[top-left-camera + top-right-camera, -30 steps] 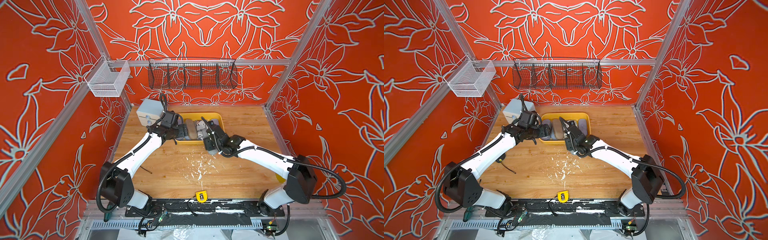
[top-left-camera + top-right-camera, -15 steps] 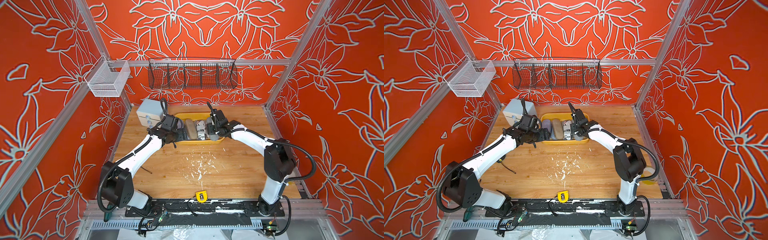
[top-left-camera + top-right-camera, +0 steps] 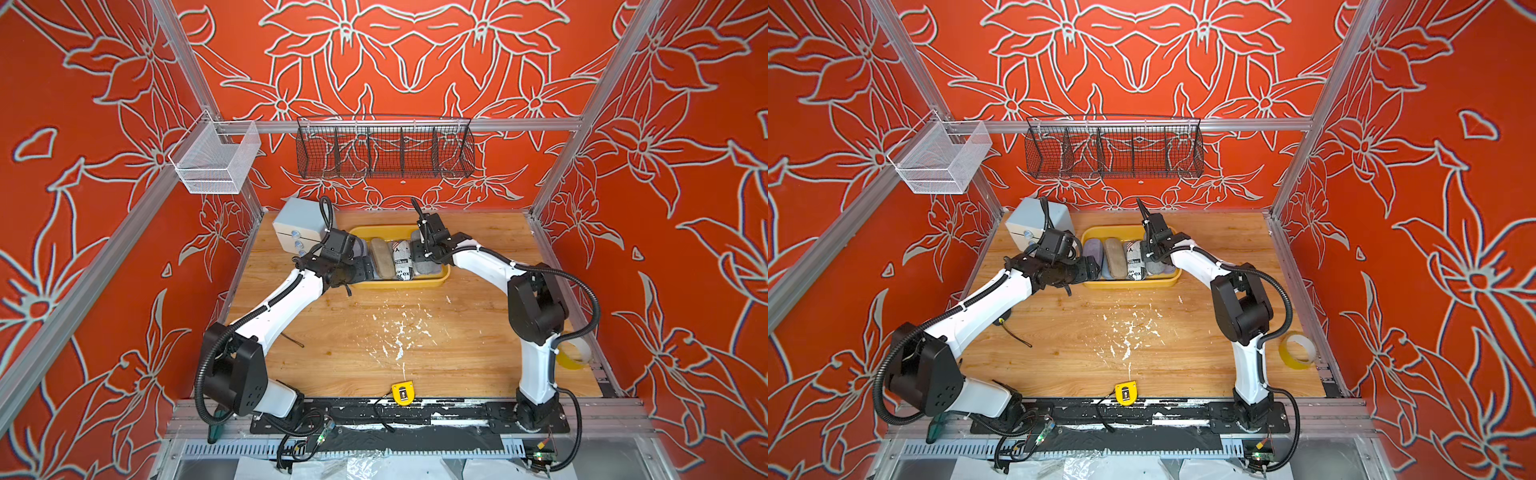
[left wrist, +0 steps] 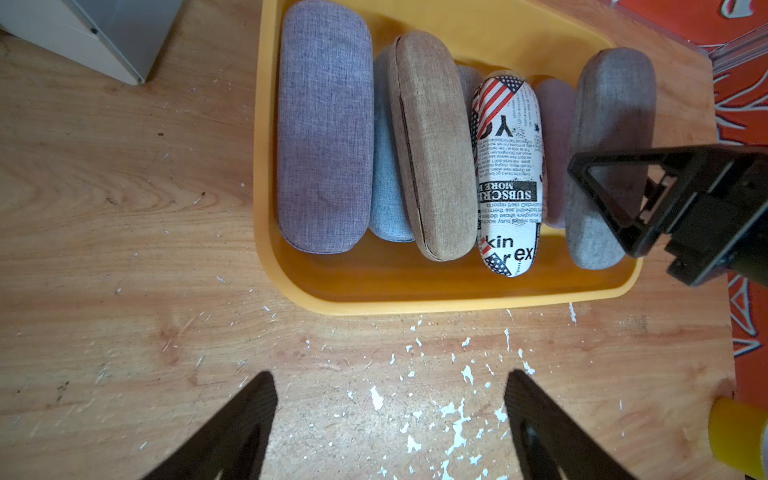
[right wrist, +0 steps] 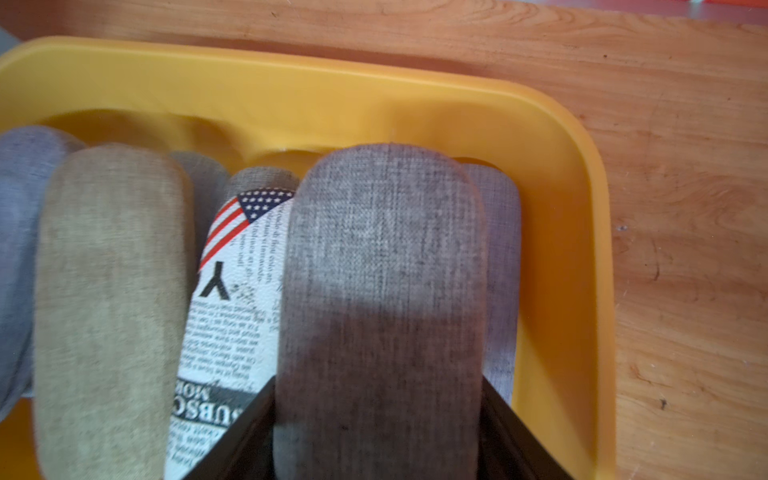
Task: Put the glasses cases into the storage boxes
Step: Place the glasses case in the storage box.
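Cases (image 4: pixel 432 145) lie side by side in the yellow tray (image 4: pixel 415 299), which sits just above the middle of both top views on a wooden table (image 3: pixel 478 353) flecked with white. Red floral walls close the table in; a black basket (image 3: pixel 384 147) and a white basket (image 3: pixel 216 160) hang up high. A cabinet (image 3: pixel 297 226) stands left of the tray, a tape measure (image 3: pixel 402 392) lies at the near edge, and a tape roll (image 3: pixel 1296 350) at the lower right. The right gripper (image 5: pixel 378 384) clasps the grey case (image 5: pixel 386 249) at the tray's right end. The left gripper (image 4: pixel 390 374) is spread open over bare wood. A second ago the right elbow lay lower and farther right; the left arm has hardly moved.
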{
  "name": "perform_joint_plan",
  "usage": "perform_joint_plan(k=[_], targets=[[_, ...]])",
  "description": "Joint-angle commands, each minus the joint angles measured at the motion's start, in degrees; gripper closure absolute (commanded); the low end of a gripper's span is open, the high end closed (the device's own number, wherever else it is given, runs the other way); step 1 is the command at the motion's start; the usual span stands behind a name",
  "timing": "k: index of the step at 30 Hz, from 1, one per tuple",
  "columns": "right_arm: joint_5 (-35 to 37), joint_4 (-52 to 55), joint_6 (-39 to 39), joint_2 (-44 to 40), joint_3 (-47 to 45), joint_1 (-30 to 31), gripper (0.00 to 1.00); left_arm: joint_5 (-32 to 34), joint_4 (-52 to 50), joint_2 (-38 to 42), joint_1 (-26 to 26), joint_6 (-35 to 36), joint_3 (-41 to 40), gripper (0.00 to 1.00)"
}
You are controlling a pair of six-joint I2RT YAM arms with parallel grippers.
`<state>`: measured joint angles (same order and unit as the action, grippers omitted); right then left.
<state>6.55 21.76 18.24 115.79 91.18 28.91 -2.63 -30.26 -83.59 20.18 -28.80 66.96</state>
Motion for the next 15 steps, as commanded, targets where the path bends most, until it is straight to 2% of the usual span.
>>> perform_joint_plan(k=[1,10,15], targets=[[-0.17,0.55,-0.50,1.75,1.47,-0.41,0.35,-0.27,0.63,-0.28,-0.50,-0.22,-0.16,0.13],[-1.17,0.02,0.20,3.30,1.34,-0.72,0.32,-0.53,0.82,-1.18,-0.67,-0.36,-0.24,0.13],[-1.13,-0.01,-0.12,2.70,1.39,-0.84,0.21,-0.27,0.81,-1.52,-0.76,-0.43,-0.42,0.13]])
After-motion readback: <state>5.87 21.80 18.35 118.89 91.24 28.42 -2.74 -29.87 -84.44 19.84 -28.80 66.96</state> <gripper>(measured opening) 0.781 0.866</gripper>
